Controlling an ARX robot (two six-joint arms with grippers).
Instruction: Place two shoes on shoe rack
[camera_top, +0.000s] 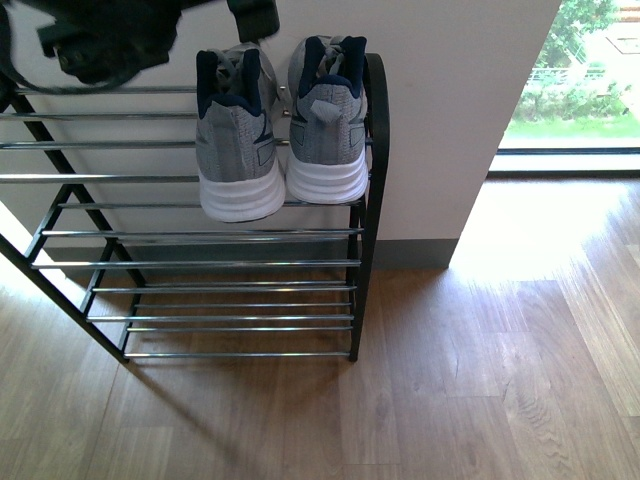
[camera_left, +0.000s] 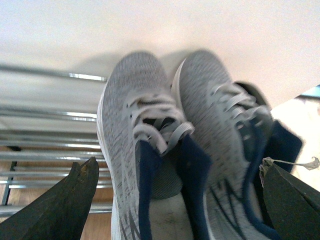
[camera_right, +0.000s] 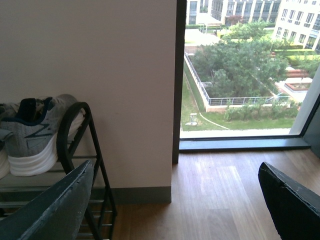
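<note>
Left gripper (camera_left: 177, 165): spread, empty, over black chrome-rod shoe rack (camera_top: 366, 180).
Grey knit sneakers (camera_top: 240, 140): top tier, soles bridging rods (camera_top: 110, 146) for support.
Right gripper (camera_right: 175, 167): spread, empty.

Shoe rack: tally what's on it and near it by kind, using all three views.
Grey sneakers: 2
Shoe rack: 1
Grippers: 2 (left gripper, right gripper, both with jaws apart)
Total: 5
</note>
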